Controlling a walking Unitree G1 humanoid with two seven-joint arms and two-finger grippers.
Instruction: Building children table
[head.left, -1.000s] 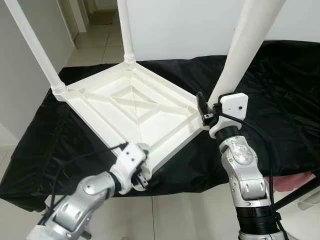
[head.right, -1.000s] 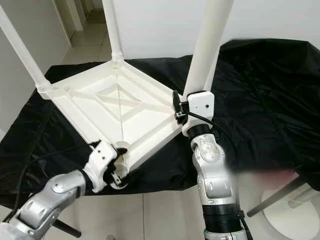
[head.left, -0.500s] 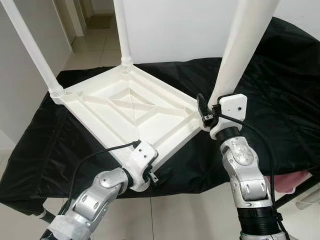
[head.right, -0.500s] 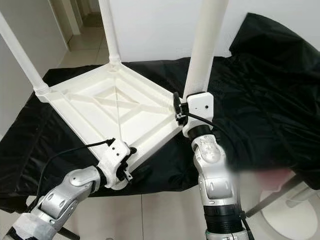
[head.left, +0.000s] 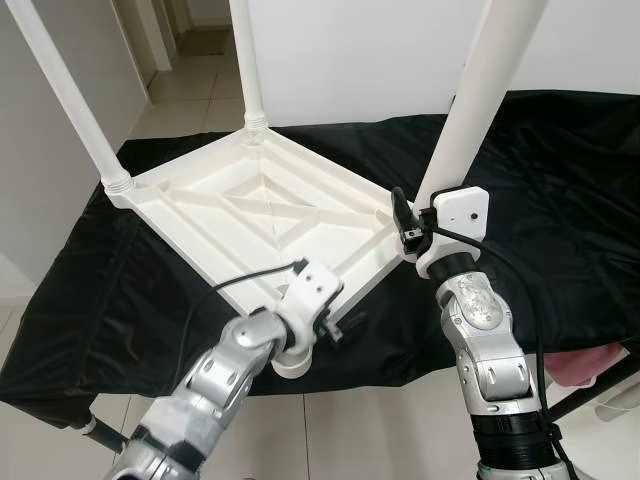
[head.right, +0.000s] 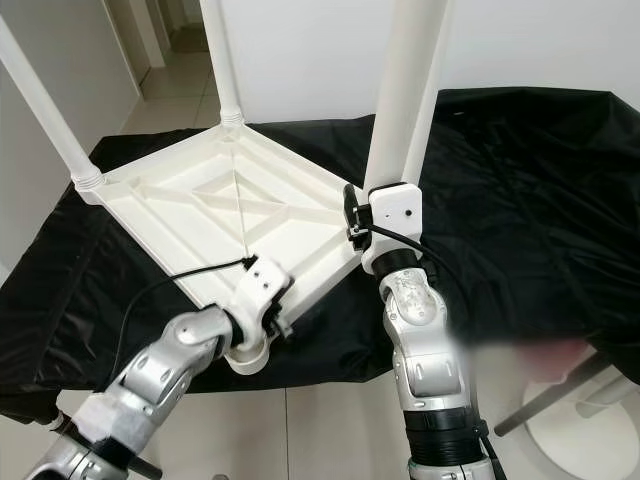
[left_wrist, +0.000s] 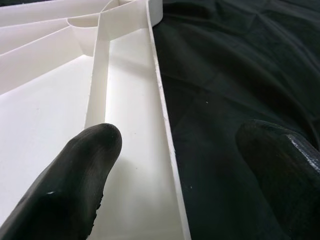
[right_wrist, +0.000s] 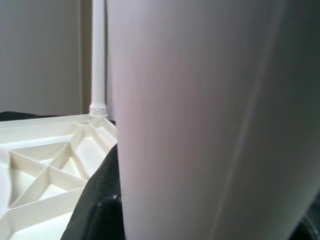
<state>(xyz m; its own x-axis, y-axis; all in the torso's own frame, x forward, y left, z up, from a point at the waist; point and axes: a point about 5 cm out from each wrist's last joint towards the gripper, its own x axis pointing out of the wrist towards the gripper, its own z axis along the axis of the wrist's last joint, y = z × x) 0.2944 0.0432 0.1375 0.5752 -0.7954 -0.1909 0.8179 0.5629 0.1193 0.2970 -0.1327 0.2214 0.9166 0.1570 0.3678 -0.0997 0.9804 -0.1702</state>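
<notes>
The right gripper has its fingers clamped on the table leg; the left gripper, fingers apart, straddles the tabletop rim. Steady the near edge, keep the leg vertical while seating it.

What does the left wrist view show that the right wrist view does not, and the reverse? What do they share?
Left wrist view: the left tool is open, with one black finger above the white tabletop and the other above the black cloth, the tabletop's rim between them. Right wrist view: the table leg that the right tool holds, seen very close, and a second leg standing upright in a far corner. Both: the ribbed underside of the upturned tabletop.
</notes>
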